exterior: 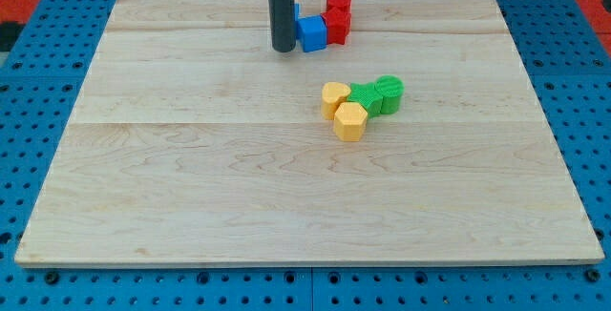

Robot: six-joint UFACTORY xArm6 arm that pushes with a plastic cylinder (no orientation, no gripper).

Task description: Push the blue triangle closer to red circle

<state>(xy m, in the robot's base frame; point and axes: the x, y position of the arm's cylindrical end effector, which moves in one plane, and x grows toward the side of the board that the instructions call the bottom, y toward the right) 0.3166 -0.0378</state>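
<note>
My tip (284,50) rests on the board near the view's top, just left of a blue block (312,33) and touching or nearly touching it. A second blue piece (298,12) shows behind the rod, mostly hidden, so I cannot make out its shape. The red circle (339,4) stands at the top right of this cluster. Another red block (336,28) sits right below it, against the blue block's right side.
A second cluster lies right of the board's middle: a yellow block (335,96), a yellow hexagon-like block (350,120), a green block (366,96) and a green cylinder (389,92). The wooden board (191,187) sits on a blue perforated table.
</note>
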